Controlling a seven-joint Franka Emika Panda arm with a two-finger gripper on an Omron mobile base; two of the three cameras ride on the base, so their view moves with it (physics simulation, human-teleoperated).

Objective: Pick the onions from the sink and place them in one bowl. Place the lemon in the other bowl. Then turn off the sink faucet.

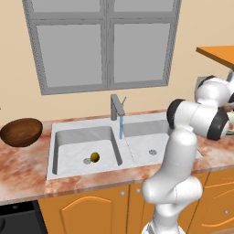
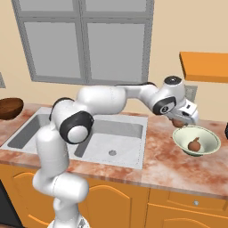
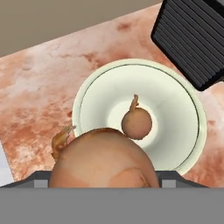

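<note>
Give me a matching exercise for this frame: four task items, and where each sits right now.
1. lemon
2. held onion
3. other onion
4. brown bowl

A. on the counter left of the sink
B. in the gripper, above the pale bowl
C. in the left basin, by the drain
D. resting inside the pale bowl

Pairs: 1-C, 2-B, 3-D, 4-A
</note>
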